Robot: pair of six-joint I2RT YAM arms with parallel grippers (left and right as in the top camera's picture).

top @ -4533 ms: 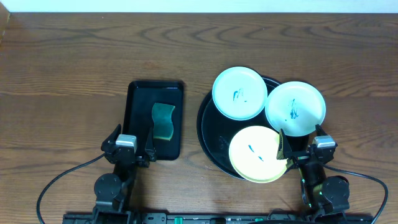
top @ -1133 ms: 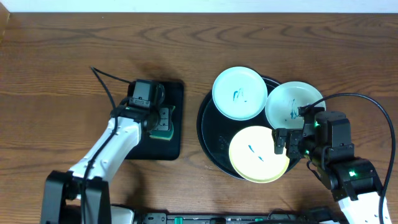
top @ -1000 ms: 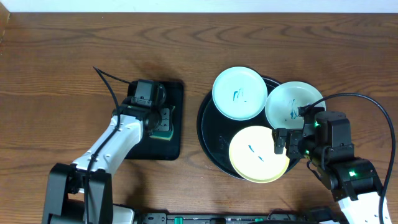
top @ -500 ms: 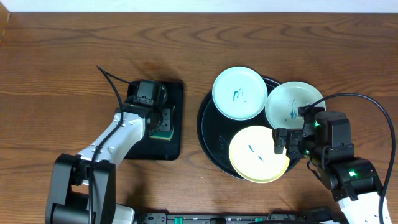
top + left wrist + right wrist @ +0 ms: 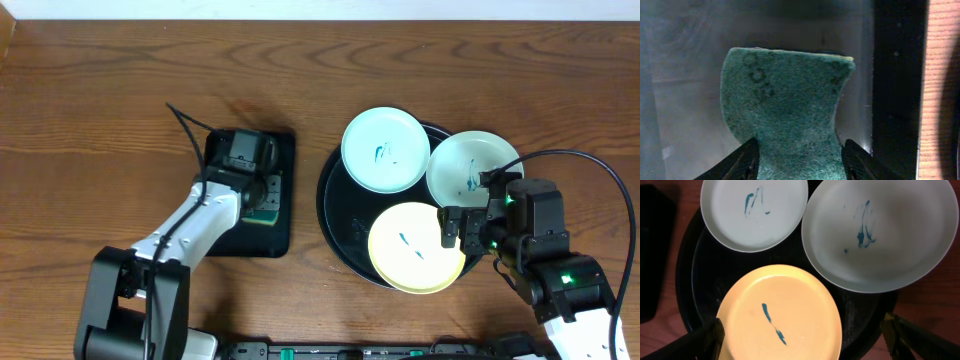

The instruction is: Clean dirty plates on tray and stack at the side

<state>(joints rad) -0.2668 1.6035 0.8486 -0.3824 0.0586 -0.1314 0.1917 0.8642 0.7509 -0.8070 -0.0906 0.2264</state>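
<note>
On the rectangular black tray (image 5: 283, 230), left tool (image 5: 801, 161) straddles a green sponge (image 5: 785, 100), grip unclear; right tool (image 5: 802, 337) gapes wide above the pale yellow plastic plate (image 5: 780, 310)

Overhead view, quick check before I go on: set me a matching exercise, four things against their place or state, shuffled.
Things:
1. sponge
2. yellow plate
3. round tray
4. right tool

Places or states:
A. open, above the yellow plate's right edge
B. in the rectangular tray
C. black, carries three plates
D. on the round tray, nearest the robot

Pairs: 1-B; 2-D; 3-C; 4-A
</note>
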